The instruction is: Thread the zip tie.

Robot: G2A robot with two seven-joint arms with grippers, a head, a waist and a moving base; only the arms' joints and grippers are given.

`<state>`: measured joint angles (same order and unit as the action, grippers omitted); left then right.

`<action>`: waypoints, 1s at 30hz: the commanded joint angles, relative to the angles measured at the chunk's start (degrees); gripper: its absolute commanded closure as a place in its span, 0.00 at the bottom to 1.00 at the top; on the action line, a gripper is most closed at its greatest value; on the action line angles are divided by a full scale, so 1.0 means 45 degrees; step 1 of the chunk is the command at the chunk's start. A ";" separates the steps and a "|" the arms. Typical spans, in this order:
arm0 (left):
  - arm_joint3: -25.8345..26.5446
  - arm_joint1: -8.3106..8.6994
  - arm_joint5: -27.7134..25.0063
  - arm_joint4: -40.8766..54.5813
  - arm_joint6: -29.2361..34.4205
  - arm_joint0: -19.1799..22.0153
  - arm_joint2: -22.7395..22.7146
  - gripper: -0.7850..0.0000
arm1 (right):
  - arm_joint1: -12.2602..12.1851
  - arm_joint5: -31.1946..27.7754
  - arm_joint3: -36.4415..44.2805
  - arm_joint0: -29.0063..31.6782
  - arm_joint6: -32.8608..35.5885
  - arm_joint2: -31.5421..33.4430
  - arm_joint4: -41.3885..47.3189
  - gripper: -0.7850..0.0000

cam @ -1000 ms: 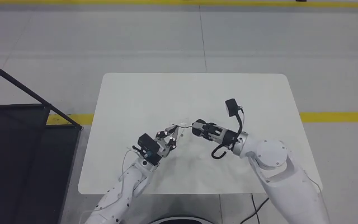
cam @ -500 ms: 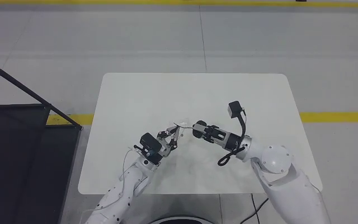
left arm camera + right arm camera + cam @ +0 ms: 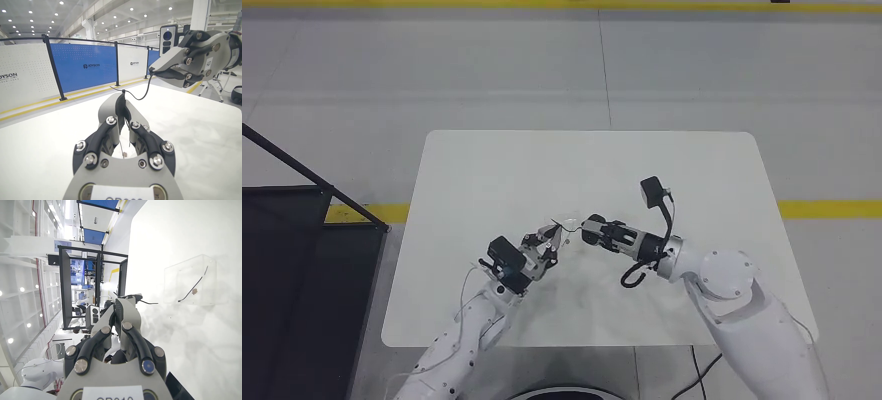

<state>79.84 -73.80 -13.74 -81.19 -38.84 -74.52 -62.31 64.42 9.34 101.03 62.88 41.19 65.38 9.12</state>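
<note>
A thin black zip tie (image 3: 567, 222) is strung between my two grippers above the middle of the white table (image 3: 692, 180). My left gripper (image 3: 553, 238) is shut on its head end. In the left wrist view the head sticks up from the left gripper (image 3: 122, 98), and a short black end pokes out beyond it. From there the zip tie (image 3: 140, 97) sags in a curve and rises to my right gripper (image 3: 152, 71), which is shut on the strap. In the right wrist view the right gripper (image 3: 118, 303) is shut, with a bit of zip tie (image 3: 150, 303) beside it.
A clear box (image 3: 189, 262) stands on the table under the grippers, holding another black zip tie (image 3: 191, 290) and a small brown bit (image 3: 194, 291). A black frame (image 3: 302, 175) stands off the table's left side. The table surface lies bare around the box.
The right gripper drew slightly away from the left one, then came back toward it. The left gripper has stayed nearly still with the zip tie.
</note>
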 commanded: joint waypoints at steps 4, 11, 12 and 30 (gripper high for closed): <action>0.0151 -0.0004 -0.0597 0.1126 0.0181 -0.0033 -0.0319 1.00 | -0.0082 -0.0196 -0.0021 0.0055 0.0444 0.0410 0.0017 0.00; 0.0497 -0.0001 -0.1852 0.3076 0.0870 -0.0141 -0.0734 1.00 | -0.0313 -0.0415 0.0156 0.0434 0.1326 0.1145 -0.0758 0.00; 0.0563 -0.0005 -0.2046 0.3426 0.0992 -0.0157 -0.0781 1.00 | -0.0361 0.0068 0.0176 0.0422 0.1494 0.1161 -0.1243 0.00; 0.1208 -0.0047 -0.2466 0.5155 0.2092 -0.0322 -0.1003 1.00 | -0.0232 -0.1971 -0.0641 0.0207 0.1741 0.0677 -0.0128 0.00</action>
<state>85.00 -73.94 -24.80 -59.33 -30.11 -75.92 -66.81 63.30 2.33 99.15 64.02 48.82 68.53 7.43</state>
